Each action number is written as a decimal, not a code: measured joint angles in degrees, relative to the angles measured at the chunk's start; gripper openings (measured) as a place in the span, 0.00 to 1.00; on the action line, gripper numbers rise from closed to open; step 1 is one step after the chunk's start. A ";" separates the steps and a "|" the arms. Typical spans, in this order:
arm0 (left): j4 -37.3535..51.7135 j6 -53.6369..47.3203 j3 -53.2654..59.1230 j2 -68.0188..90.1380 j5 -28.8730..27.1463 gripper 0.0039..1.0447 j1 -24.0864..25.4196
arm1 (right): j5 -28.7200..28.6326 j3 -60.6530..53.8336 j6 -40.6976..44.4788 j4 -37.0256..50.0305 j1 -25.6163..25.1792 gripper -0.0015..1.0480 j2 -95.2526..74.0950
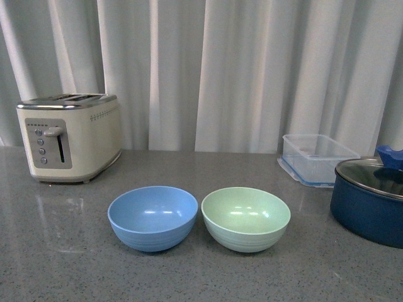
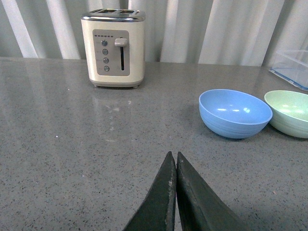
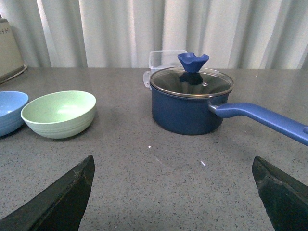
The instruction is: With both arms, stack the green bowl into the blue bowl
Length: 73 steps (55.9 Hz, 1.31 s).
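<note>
The blue bowl (image 1: pixel 153 217) and the green bowl (image 1: pixel 245 218) stand upright side by side on the grey counter, blue on the left, nearly touching, both empty. Neither arm shows in the front view. My left gripper (image 2: pixel 173 155) is shut and empty above bare counter; the blue bowl (image 2: pixel 235 113) and the green bowl (image 2: pixel 290 112) lie ahead of it to the right. My right gripper (image 3: pixel 173 161) is open wide and empty over bare counter; the green bowl (image 3: pixel 59 113) and the edge of the blue bowl (image 3: pixel 10 110) lie ahead of it to the left.
A cream toaster (image 1: pixel 69 136) stands at the back left. A clear plastic container (image 1: pixel 318 158) sits at the back right. A dark navy pot with a glass lid (image 1: pixel 371 198) stands at the right; its long blue handle (image 3: pixel 264 121) points right in the right wrist view.
</note>
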State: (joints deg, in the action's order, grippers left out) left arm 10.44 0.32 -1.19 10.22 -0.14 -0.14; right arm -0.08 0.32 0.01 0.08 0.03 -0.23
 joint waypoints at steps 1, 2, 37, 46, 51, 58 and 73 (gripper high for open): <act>-0.20 0.00 0.00 -0.22 0.02 0.03 0.00 | 0.00 0.00 0.00 0.00 0.00 0.90 0.00; -0.63 0.00 -0.02 -0.66 0.02 0.03 0.00 | 0.00 0.00 0.00 0.00 0.00 0.90 0.00; -10.40 -0.04 -0.02 -10.01 0.11 0.64 0.00 | -0.52 21.59 -3.56 -28.11 4.55 0.90 -37.18; -10.40 -0.04 -0.02 -10.03 0.11 0.86 0.00 | -0.44 31.36 -3.69 -24.50 8.79 0.90 -50.31; -10.40 -0.09 -0.02 -10.03 0.11 0.95 0.00 | 0.02 36.44 -4.04 -23.17 10.38 0.90 -56.83; -10.40 -0.07 -0.02 -10.03 0.11 0.94 0.00 | -0.63 46.42 -5.75 -22.16 12.17 0.90 -68.63; -10.40 -0.07 -0.02 -10.03 0.11 0.94 0.00 | -2.12 61.75 -10.69 -21.44 14.14 0.90 -85.26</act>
State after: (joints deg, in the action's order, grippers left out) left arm 0.03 0.25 -1.21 0.19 -0.03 -0.14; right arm -2.20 62.06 -10.68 -21.37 14.17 -85.49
